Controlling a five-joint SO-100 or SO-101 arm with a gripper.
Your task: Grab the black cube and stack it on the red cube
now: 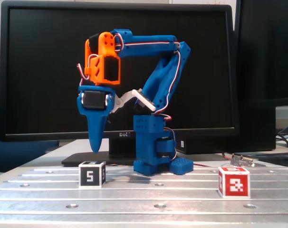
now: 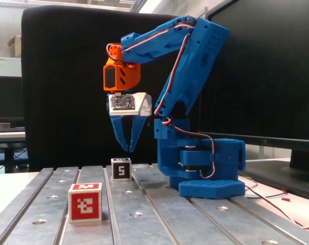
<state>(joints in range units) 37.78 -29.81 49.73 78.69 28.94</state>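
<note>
The blue arm hangs its fingers (image 2: 128, 148) tip-down over the black cube (image 2: 121, 169), at its 12 o'clock, clear of it and holding nothing; the tips sit nearly together, a narrow gap. In a fixed view the black cube (image 1: 91, 175) rests on the slotted metal bench (image 1: 153, 194), the red cube (image 1: 234, 181) well apart at its 3 o'clock.

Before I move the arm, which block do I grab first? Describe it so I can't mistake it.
Start at the blue robot arm on the grooved metal table. Just below its downward-pointing hand sits a small black cube with white edges. It shows a white "5" on its front, unlike the small red cube with a white blocky pattern, which stands apart, away from the hand.
</note>
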